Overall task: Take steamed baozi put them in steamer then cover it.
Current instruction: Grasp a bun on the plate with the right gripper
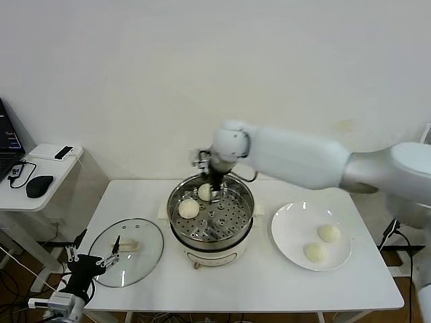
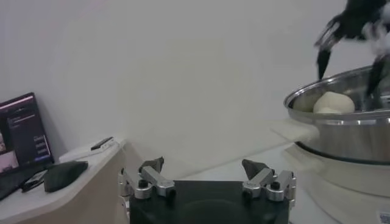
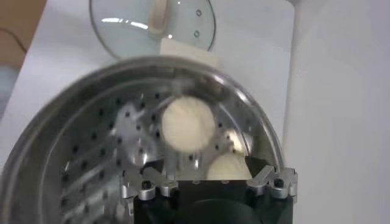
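The steel steamer (image 1: 239, 225) stands mid-table on its cream base. Two baozi lie on its perforated tray, one at the left (image 1: 189, 208) and one at the back (image 1: 205, 192). My right gripper (image 1: 215, 190) reaches down into the pot, open, over the back baozi. In the right wrist view the gripper (image 3: 206, 172) has its jaws wide apart, with that baozi (image 3: 228, 165) between them and the other baozi (image 3: 189, 125) farther off. Two more baozi (image 1: 328, 233) (image 1: 314, 252) lie on the white plate (image 1: 289, 232). The glass cover (image 1: 145, 245) lies flat on the table to the left.
My left gripper (image 1: 94, 259) is parked open at the table's front left edge, beside the cover, and also shows in the left wrist view (image 2: 202, 165). A side table (image 1: 47, 171) with a mouse and a laptop stands at the far left. The wall is close behind.
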### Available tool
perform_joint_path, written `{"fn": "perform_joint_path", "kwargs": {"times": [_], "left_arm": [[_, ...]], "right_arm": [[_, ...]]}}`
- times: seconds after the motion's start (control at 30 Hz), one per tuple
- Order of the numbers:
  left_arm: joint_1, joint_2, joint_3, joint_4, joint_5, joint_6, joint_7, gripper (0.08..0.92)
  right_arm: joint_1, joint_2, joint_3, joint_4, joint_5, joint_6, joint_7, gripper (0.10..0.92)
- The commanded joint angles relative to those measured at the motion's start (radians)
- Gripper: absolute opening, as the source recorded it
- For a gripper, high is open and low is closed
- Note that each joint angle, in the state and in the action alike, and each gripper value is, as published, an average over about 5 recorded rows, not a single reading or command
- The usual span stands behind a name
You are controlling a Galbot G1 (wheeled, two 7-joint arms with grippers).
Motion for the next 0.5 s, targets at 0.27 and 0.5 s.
{"fn": "perform_joint_path", "kwargs": {"times": [0.27, 0.5], "left_arm": [[-0.003, 0.003, 0.028, 0.022, 0.009, 0.0, 0.0, 0.823], [0.003, -0.005, 0.036, 0.019, 0.019, 0.001, 0.0, 0.823]], "right_arm": [[-0.103, -0.644, 0.038, 0.285, -0.331, 0.2, -0.149, 0.823], [-0.364, -0.735, 0.229, 0.279, -0.477, 0.255, -0.136, 0.823]]}}
